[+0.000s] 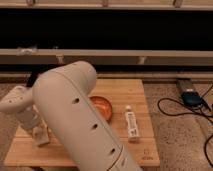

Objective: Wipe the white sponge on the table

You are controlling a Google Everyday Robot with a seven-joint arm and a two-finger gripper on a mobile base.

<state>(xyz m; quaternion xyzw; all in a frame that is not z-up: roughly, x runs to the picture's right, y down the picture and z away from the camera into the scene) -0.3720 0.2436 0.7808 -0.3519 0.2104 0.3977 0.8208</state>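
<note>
we are looking at the table (135,95), a pale plank top that is filling the middle of the view, and our own big white arm (75,120) is crossing in front of it and hiding much of the left and centre boards. behind the arm an orange bowl (102,106) is showing partly, and to its right a white bottle (131,125) is lying flat on the wood, well apart from our working side. at the left edge of the table the gripper (39,134) is pointing down and is clenched; something small and pale is sitting at its tip, touching the boards, and we are judging that this is the white sponge (41,138), pinched between the fingers and pressed on the surface. we cannot separate clearly the sponge from the fingers, so this part is staying a little uncertain. as for progress, we are judging that the grasp is done and the wiping is at its end near the front left part of the table. the pictures are not telling us how much of the surface is already covered, but strokes over the boards are probably finished, and releasing the sponge is next.
</note>
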